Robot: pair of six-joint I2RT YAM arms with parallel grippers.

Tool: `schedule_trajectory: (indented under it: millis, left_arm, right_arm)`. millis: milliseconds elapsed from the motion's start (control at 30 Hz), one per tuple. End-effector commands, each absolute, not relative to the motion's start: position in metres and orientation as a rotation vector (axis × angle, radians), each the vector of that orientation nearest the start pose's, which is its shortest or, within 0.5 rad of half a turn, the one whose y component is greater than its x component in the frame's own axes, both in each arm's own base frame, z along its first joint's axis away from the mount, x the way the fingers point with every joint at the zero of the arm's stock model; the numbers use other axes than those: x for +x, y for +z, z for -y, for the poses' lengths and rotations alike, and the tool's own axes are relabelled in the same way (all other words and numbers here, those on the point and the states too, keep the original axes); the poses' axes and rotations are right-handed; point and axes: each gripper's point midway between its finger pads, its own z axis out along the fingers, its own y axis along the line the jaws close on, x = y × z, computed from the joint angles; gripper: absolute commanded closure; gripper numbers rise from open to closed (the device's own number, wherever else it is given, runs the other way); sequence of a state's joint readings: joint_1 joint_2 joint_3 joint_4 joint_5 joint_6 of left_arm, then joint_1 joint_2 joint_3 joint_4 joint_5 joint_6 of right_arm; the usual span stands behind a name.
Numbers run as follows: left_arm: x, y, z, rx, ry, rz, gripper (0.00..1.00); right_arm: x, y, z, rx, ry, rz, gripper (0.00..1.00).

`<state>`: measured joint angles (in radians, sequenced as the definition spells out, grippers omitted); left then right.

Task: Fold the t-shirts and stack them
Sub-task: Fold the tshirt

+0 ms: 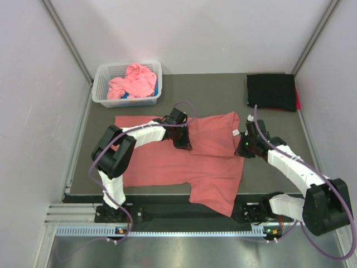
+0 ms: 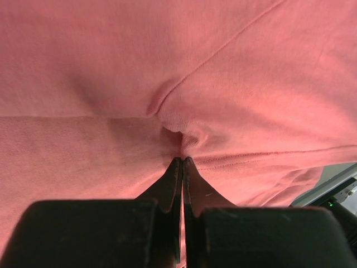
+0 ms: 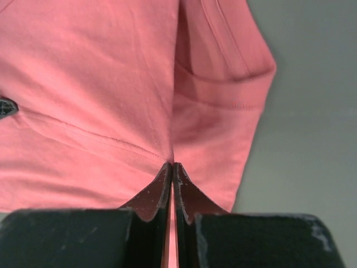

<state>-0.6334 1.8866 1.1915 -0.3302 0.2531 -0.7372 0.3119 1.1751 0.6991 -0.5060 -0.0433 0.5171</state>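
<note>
Salmon-red t-shirt (image 1: pixel 167 164) lies spread over the middle of the dark grey tabletop (image 1: pixel 212 89), filling most of the span between the two arms; one flap at its near right reaches past the near edge of the tabletop; a small white tag (image 1: pixel 235 132) shows at its far right side, just left of the right arm's wrist.

Left pincer (image 1: pixel 182 137) is down on the shirt about midway between its far and near edges, roughly mid-width; left wrist view shows the two fingers pressed together, tips closed on a small puckered pinch of the salmon cloth, with a seam line running away from the pinch toward the upper right.

Right pincer (image 1: pixel 246 147) is at the shirt's right border, nearer than the tag; right wrist view shows its fingers shut tight on a fold of the same cloth, the fabric rising in a crease straight up from the tips; bare tabletop lies to the right of the cloth edge there.

White lattice basket (image 1: pixel 100 92) stands at the far left corner of the tabletop, apart from the spread shirt; a crumpled pink shirt (image 1: pixel 134 81) sits inside it, with a bit of blue showing beneath at its right.

Black shirt (image 1: pixel 271 92), folded into a flat rectangle, lies at the far right corner; a thin red strip shows along its right edge; what that strip belongs to cannot be told.
</note>
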Motion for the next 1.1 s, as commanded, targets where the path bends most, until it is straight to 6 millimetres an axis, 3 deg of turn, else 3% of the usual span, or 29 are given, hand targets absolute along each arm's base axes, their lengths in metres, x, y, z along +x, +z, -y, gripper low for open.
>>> schedule_trajectory:
  millis: [0,333,467,533,567,600,633,667,733,767,833,867,933,967,1000,1067]
  left_arm:
    - [0.302,0.054,0.306,-0.002,-0.759,-2.739,1.0]
    - [0.297,0.042,0.304,0.005,-0.736,-2.783,0.99]
    - [0.297,0.048,0.301,0.026,-0.711,-2.796,0.83]
    - [0.311,0.063,0.299,0.049,-0.69,-2.757,0.81]
    - [0.314,0.068,0.295,0.047,-0.678,-2.755,0.78]
    - [0.327,0.08,0.288,0.026,-0.678,-2.72,0.78]
    - [0.334,0.086,0.282,0.018,-0.676,-2.707,0.77]
    - [0.349,0.093,0.267,-0.031,-0.674,-2.687,0.76]
    - [0.364,0.105,0.248,-0.085,-0.678,-2.65,0.76]
    - [0.379,0.11,0.226,-0.152,-0.663,-2.622,0.75]
    - [0.392,0.111,0.2,-0.223,-0.642,-2.603,0.75]
    - [0.401,0.108,0.175,-0.298,-0.615,-2.59,0.75]
    - [0.41,0.103,0.147,-0.362,-0.566,-2.571,0.75]
    - [0.414,0.098,0.123,-0.431,-0.53,-2.563,0.75]
    - [0.416,0.093,0.112,-0.459,-0.51,-2.561,0.74]
    - [0.421,0.086,0.085,-0.545,-0.491,-2.538,0.74]
  right_arm:
    - [0.245,0.077,-0.111,0.381,0.405,-2.508,1.0]
    - [0.246,0.062,-0.106,0.519,0.395,-2.433,1.0]
    - [0.25,0.057,-0.102,0.498,0.352,-2.446,0.75]
    - [0.264,0.068,-0.1,0.42,0.327,-2.437,0.69]
    - [0.279,0.085,-0.103,0.383,0.338,-2.4,0.64]
    - [0.291,0.088,-0.101,0.357,0.329,-2.387,0.63]
    - [0.299,0.093,-0.106,0.229,0.357,-2.387,0.62]
    - [0.315,0.111,-0.11,0.173,0.394,-2.348,0.61]
    - [0.336,0.113,-0.113,0.105,0.399,-2.331,0.61]
    - [0.349,0.114,-0.111,0.103,0.411,-2.317,0.61]
    - [0.367,0.122,-0.114,0.071,0.467,-2.264,0.6]
    - [0.379,0.121,-0.108,0.085,0.472,-2.261,0.59]
    - [0.393,0.12,-0.106,0.081,0.481,-2.247,0.58]
    - [0.407,0.129,-0.102,0.083,0.488,-2.205,0.57]
    - [0.414,0.119,-0.101,0.083,0.492,-2.222,0.56]
    - [0.431,0.121,-0.096,0.091,0.494,-2.203,0.55]
